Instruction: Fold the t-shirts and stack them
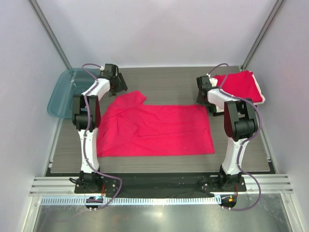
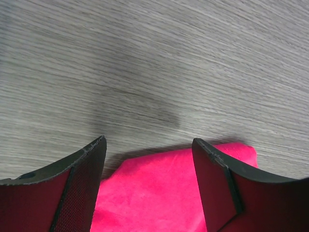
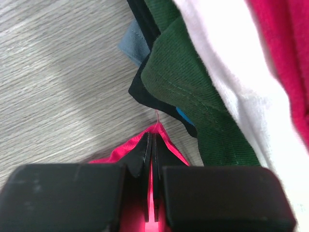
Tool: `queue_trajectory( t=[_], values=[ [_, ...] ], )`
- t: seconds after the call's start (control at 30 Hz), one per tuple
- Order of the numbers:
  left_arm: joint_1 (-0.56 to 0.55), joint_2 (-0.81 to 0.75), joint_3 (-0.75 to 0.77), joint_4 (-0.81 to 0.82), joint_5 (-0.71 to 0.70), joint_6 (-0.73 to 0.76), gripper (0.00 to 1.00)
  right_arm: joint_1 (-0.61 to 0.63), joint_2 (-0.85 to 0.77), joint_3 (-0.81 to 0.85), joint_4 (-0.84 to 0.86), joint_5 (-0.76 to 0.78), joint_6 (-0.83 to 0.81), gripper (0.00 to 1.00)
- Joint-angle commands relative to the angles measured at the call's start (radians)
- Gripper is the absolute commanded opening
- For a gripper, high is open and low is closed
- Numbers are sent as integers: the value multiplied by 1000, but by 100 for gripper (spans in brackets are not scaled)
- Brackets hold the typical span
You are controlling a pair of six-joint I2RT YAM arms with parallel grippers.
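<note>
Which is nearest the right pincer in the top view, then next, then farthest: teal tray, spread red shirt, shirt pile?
1. The spread red shirt: corner pinched in the right pincer.
2. The shirt pile: just to its right.
3. The teal tray: far left.

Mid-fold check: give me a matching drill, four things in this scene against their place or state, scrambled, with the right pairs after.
Things
1. left end effector
2. right end effector
3. teal tray
4. t-shirt pile

Place or state
A. far right corner of the table
B. shut on a corner of the crimson t-shirt
C. far left edge of the table
D. open, above the crimson t-shirt's edge

Pairs: 1-D, 2-B, 3-C, 4-A
</note>
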Motion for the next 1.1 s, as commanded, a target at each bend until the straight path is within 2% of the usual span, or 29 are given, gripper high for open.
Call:
queue_trajectory(
  t=[0.0,0.1,0.17,0.4,0.53,0.57,0.6,0.73,0.9,0.93,0.97,1.03,1.07],
  values=[
    [-21,-9,22,-25,11,26,72,3,-38,2,24,27,-13,5],
    [-36,-29,-7,-14,19,43,73,3,-40,2,23,21,-14,5],
    [-39,-37,-41,24,91,66,74,3,-38,2,24,16,-13,5],
    [-41,-41,-66,38,155,100,74,3,-40,5,21,-5,-14,5],
    [-41,-25,-55,38,160,108,62,2,-38,7,18,-10,-11,6],
    [-41,-20,-47,36,172,108,54,-3,-36,7,17,-28,-11,6],
    [-41,-14,-41,32,181,106,54,-6,-38,7,15,-34,-8,6],
    [-41,-9,-46,35,221,106,53,-9,-41,8,6,-41,-8,6],
    [-41,-12,-49,41,254,119,57,-10,-52,11,0,-39,-8,6],
    [-41,-11,-49,40,267,123,56,-12,-52,10,-2,-40,-8,6],
    [-41,-9,-46,41,269,126,45,-12,-52,13,-5,-42,-8,6],
    [-41,-6,-43,36,263,126,34,-15,-52,13,-8,-48,-7,6],
    [-41,-6,-40,35,263,128,23,-17,-53,14,-8,-50,-5,6]
  ],
)
